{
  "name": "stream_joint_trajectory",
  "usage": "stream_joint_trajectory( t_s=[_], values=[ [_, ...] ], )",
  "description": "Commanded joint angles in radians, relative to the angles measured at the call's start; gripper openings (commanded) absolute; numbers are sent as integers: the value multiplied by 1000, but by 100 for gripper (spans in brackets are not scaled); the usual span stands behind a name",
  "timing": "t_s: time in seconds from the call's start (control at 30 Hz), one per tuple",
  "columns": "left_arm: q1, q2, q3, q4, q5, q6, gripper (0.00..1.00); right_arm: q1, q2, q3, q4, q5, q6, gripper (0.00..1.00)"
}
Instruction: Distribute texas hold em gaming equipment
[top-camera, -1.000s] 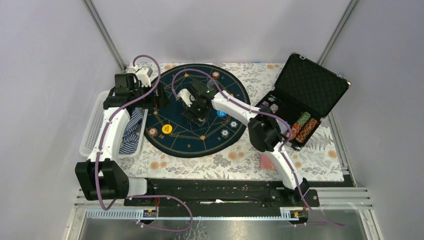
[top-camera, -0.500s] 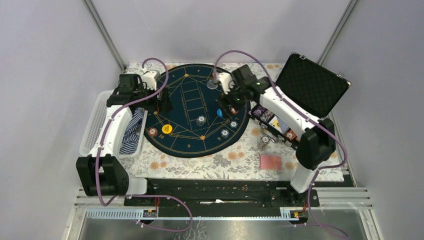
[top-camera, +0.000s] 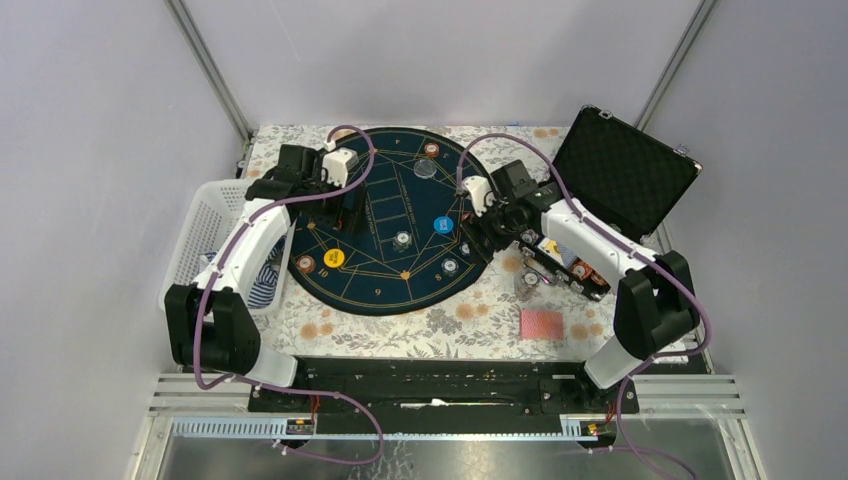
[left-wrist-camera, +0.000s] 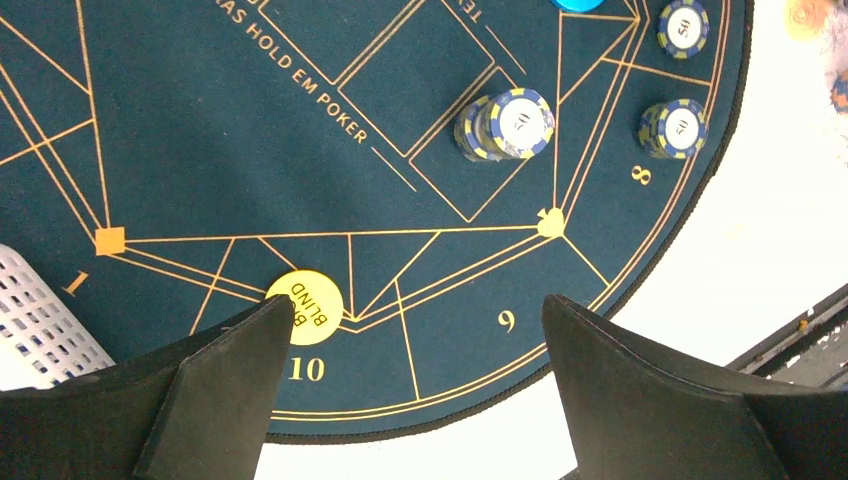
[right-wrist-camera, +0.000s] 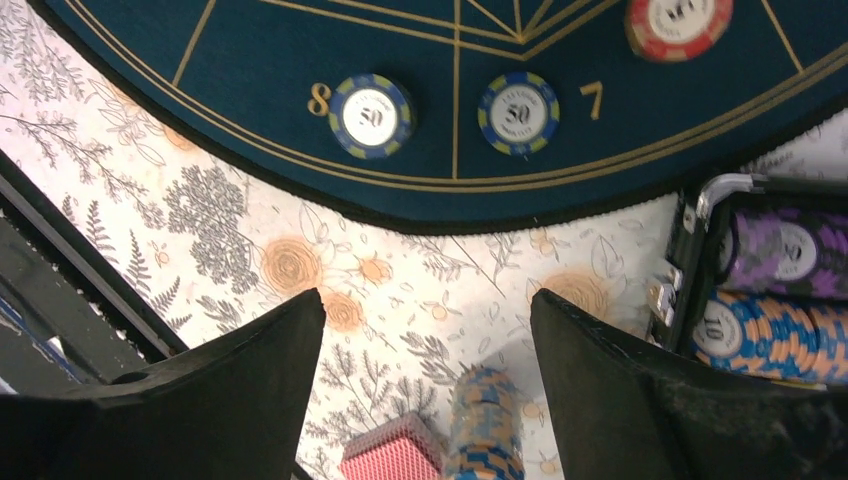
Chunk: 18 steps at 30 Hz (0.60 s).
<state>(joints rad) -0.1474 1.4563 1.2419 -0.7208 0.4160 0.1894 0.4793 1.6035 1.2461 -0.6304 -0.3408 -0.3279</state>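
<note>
Yellow button (left-wrist-camera: 305, 307), lettering legible, left wrist only

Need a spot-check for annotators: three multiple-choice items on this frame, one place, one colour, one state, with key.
1. Where does the red-backed card deck lie? A) on the round mat B) in the case C) on the floral tablecloth
2. What colour is the button marked BLIND? A) yellow B) green C) red
3. How is the left gripper? A) shut on a chip B) open, empty C) shut on a card
Key: 1C, the top view shows it on bare cloth; 2A, the left wrist view shows it yellow; 3B, its jaws stand apart with nothing between.
</note>
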Motion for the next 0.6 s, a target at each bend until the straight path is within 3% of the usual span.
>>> stream_joint_trajectory(
  t_s=[0.0, 0.3, 0.57],
  values=[
    [3, -18, 30, 75, -34, -61, 99, 94, 22, 23, 79, 72, 4, 81],
    [25, -28, 16, 101, -77, -102, 99, 208, 150, 70, 123, 138, 17, 80],
    [73, -28, 13, 114, -35, -135, 99, 241, 250, 114, 139, 154, 26, 79]
  ],
)
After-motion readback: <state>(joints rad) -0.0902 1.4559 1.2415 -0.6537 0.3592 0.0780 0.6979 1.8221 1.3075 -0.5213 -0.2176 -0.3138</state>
